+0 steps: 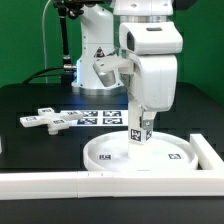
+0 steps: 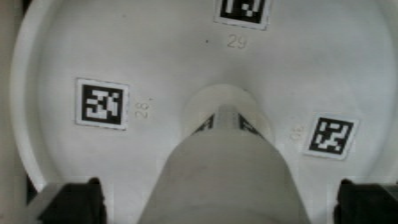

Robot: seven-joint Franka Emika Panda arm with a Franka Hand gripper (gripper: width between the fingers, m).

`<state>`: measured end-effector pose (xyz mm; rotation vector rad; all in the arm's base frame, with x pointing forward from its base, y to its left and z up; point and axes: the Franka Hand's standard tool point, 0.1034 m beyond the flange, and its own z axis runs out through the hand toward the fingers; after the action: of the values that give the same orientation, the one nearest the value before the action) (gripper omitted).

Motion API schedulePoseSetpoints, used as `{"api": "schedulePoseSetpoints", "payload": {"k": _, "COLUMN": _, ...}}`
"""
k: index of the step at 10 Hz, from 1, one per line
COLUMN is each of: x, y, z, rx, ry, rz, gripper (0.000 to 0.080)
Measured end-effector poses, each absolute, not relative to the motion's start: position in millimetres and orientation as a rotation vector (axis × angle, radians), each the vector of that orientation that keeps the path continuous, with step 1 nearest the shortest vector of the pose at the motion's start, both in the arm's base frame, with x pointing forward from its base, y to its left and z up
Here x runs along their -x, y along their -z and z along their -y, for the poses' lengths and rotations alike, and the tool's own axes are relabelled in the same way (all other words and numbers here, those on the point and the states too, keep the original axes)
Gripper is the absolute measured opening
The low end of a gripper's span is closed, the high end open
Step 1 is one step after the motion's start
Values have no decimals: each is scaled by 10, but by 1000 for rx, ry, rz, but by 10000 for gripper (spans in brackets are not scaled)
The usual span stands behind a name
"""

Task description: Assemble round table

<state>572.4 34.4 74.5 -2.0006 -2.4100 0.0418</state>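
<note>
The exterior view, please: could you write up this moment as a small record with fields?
gripper: open around the post, pointing down over the disc
post: upright, lower end at the disc's middle; whether it is seated cannot be told
disc: flat on the table, in the corner of the border bars
cross-shaped piece: flat on the table, apart from the disc, toward the exterior view's left
marker board: behind the disc

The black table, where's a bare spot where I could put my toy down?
The biggest bare patch of table lies between the cross-shaped piece, the round disc and the front border bar. Another lies behind the cross-shaped piece, toward the exterior view's left. It is crowded at the disc, where the gripper is open around the upright post.
</note>
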Motion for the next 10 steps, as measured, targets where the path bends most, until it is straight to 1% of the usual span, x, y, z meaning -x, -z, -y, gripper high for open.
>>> {"api": "schedulePoseSetpoints", "payload": {"k": 2, "x": -5720, "y": -731, "z": -330, "rx": 1898, "ry": -51, "rz": 2505, "gripper": 648}}
{"api": "schedulePoseSetpoints", "payload": {"k": 3, "x": -5718, "y": -725, "z": -323, "rx": 1899, "ry": -53, "rz": 2503, "gripper": 521}}
{"api": "schedulePoseSetpoints", "payload": {"k": 4, "x": -5717, "y": -724, "z": -317, "rx": 1905, "ry": -53, "rz": 2498, "gripper": 521}}
{"api": "schedulePoseSetpoints", "payload": {"k": 5, "x": -5712, "y": -720, "z": -309, "rx": 1906, "ry": -56, "rz": 2495, "gripper": 409}}
{"api": "schedulePoseSetpoints", "payload": {"k": 9, "x": -5709, "y": -718, "z": -296, "rx": 1967, "ry": -57, "rz": 2446, "gripper": 409}}
{"api": "schedulePoseSetpoints", "payload": {"k": 10, "x": -5702, "y": -717, "z": -296, "rx": 2090, "ry": -59, "rz": 2340, "gripper": 409}}
